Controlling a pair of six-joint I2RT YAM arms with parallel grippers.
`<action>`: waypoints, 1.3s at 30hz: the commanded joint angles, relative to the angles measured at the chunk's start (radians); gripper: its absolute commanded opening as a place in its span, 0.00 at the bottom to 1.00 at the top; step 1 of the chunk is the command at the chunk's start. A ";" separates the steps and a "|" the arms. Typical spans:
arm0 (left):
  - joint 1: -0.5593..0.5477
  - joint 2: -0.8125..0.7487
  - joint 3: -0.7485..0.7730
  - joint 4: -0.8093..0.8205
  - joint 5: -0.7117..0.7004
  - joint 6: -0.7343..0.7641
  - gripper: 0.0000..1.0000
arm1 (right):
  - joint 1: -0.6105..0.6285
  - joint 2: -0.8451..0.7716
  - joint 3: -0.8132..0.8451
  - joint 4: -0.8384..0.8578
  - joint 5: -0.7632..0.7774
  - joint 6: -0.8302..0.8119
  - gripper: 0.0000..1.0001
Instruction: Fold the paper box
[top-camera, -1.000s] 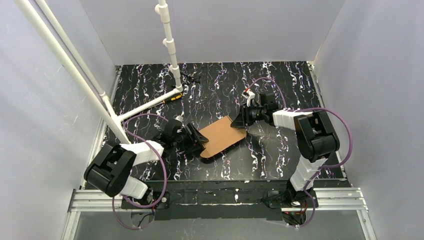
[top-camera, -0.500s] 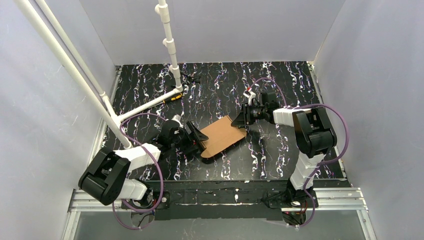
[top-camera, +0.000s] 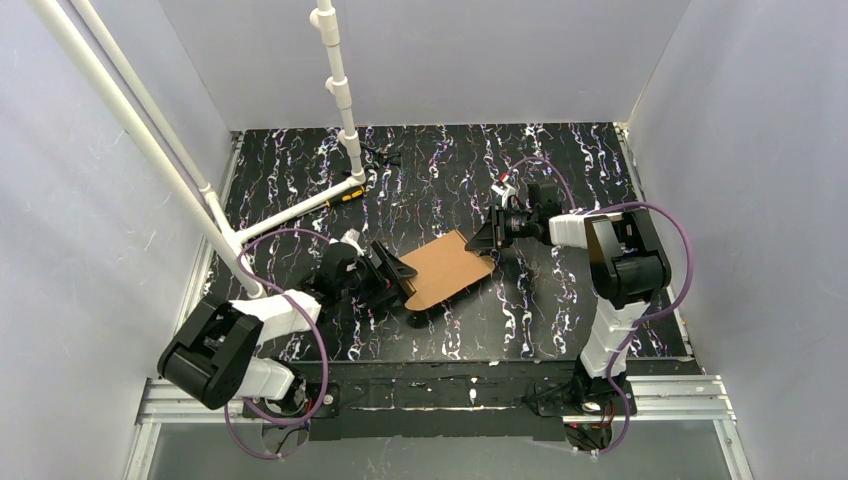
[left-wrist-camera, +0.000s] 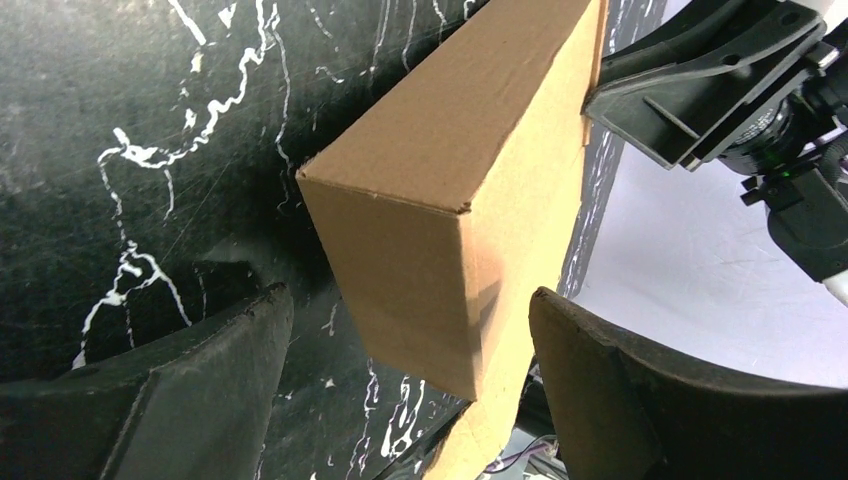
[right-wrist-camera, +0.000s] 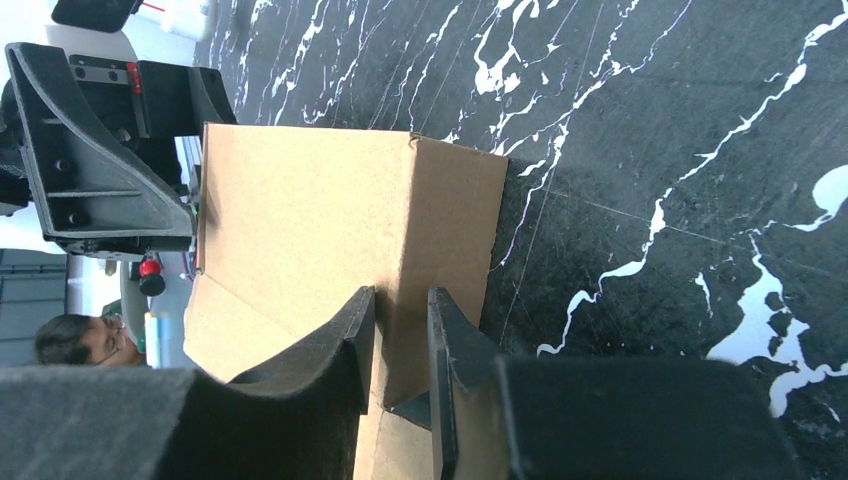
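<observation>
The paper box (top-camera: 447, 270) is a brown, carton with raised sides, lying on the black marbled table (top-camera: 560, 160). My left gripper (top-camera: 398, 273) stands open at its near-left end. In the left wrist view the box end (left-wrist-camera: 420, 260) sits between the wide fingers (left-wrist-camera: 200, 390), touching neither. My right gripper (top-camera: 484, 239) is at the far-right corner. In the right wrist view its fingers (right-wrist-camera: 350, 330) stand narrowly apart with the cardboard edge (right-wrist-camera: 400, 300) of the box (right-wrist-camera: 300, 220) pinched between them.
A white pipe frame (top-camera: 300, 205) runs across the table's back left. A small black-and-yellow screwdriver (top-camera: 345, 196) lies by its foot. Grey walls close in the left, back and right sides.
My left gripper has opened wide and let go of the box's end. My right gripper has narrowed onto the box's far corner, and the box has shifted slightly.
</observation>
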 joint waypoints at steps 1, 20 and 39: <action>0.006 0.017 -0.006 0.081 -0.017 -0.016 0.86 | -0.020 0.049 -0.001 -0.050 0.111 -0.040 0.31; 0.006 0.200 -0.040 0.465 0.040 -0.295 0.74 | -0.020 0.059 0.001 -0.043 0.089 -0.032 0.31; 0.005 0.251 -0.046 0.614 0.068 -0.294 0.34 | -0.043 -0.058 0.086 -0.187 -0.063 -0.166 0.73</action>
